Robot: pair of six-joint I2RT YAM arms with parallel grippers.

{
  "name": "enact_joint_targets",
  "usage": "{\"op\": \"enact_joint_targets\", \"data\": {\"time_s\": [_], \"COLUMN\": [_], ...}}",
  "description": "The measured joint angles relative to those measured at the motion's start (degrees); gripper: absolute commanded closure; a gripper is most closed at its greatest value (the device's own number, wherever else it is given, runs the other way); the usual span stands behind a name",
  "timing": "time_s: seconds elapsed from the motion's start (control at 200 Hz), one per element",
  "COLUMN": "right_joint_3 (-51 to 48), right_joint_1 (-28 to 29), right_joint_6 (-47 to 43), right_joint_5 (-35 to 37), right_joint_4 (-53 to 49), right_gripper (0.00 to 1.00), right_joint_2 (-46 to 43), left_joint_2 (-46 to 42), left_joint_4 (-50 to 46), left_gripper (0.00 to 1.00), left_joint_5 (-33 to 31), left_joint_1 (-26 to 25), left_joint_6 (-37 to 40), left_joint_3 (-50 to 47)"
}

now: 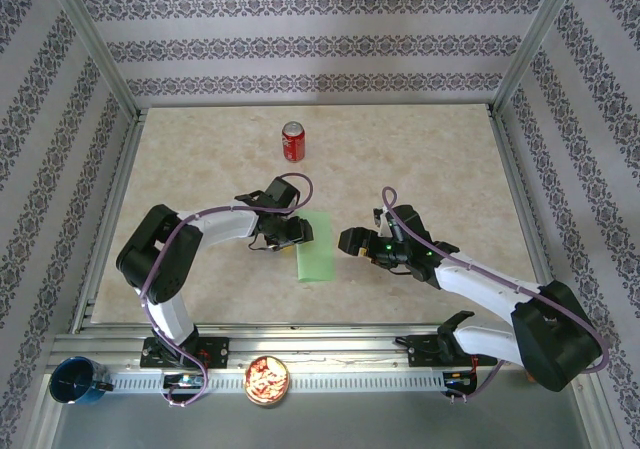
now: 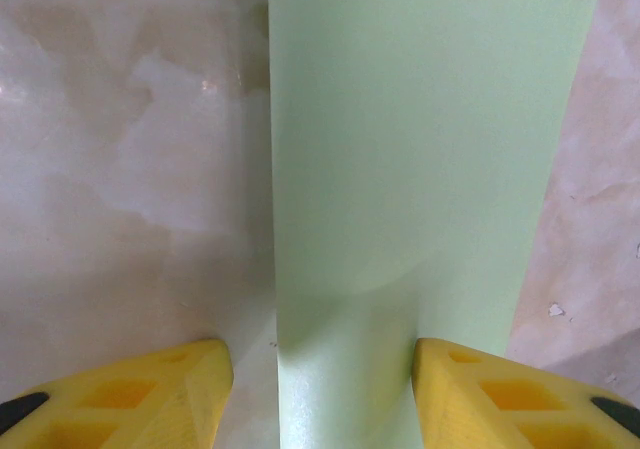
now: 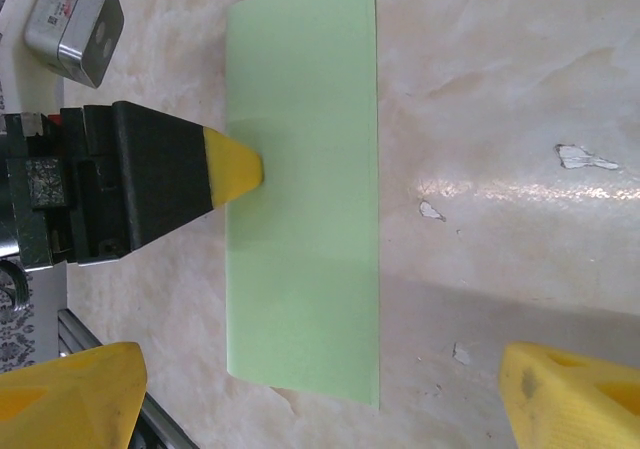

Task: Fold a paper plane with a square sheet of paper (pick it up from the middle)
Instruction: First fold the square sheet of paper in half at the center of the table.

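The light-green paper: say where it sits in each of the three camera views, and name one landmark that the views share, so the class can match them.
Top external: the light-green paper lies just below centre.
Left wrist: it covers the centre and right, running from the top edge to the bottom.
Right wrist: a tall strip left of centre.
Shared landmark: the left gripper, whose yellow fingertip meets the paper's edge.

**Cropped fingers, hidden paper end**

In the left wrist view the paper [image 2: 420, 169] runs off the bottom edge, its near end unseen, and both left fingers [image 2: 150, 394] are cut off there. The right fingers [image 3: 70, 399] are cropped likewise in their own view. The label on the can [image 1: 293, 141], near the worktop's far edge, is too small to read.
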Motion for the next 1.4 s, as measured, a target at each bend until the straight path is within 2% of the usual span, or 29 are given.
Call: {"op": "enact_joint_targets", "data": {"time_s": [0.505, 1.399], "right_joint_3": [0.04, -0.02], "right_joint_1": [0.0, 0.0], "right_joint_6": [0.11, 1.33], "right_joint_5": [1.51, 3.13], "right_joint_4": [-1.92, -2.67], "right_gripper": [0.08, 0.08], "right_joint_2": [0.0, -2.03], "left_joint_2": [2.45, 3.58], "left_joint_4": [-5.07, -7.23], "left_gripper": [0.46, 0.44], "left_joint_5": [-2.27, -3.72], "left_joint_1": [-1.14, -1.88], "left_joint_6": [0.74, 1.42], "left_joint_3": [4.04, 5.81]}}
